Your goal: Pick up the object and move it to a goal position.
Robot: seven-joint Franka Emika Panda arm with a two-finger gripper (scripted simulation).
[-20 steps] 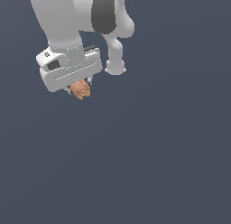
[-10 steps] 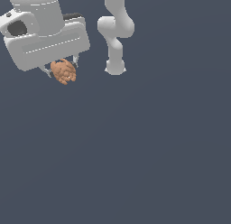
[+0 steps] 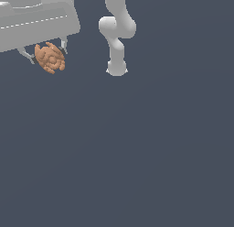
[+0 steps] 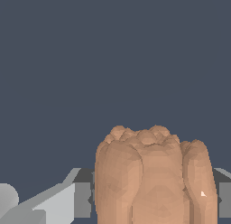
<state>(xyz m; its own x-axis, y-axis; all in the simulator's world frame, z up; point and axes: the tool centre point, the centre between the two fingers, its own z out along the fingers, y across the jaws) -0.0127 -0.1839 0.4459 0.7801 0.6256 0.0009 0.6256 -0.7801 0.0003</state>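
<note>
The end effector grips the object at the exterior view's far left; carry smoothly, holding the squeeze firm

Your exterior view looked down steeply on the dark floor, with the arm's base far off and the gripper big and cropped at its upper left. Your wrist view sat right behind the fingers, with the object large at the bottom. Both views shared object and fingers.
</note>
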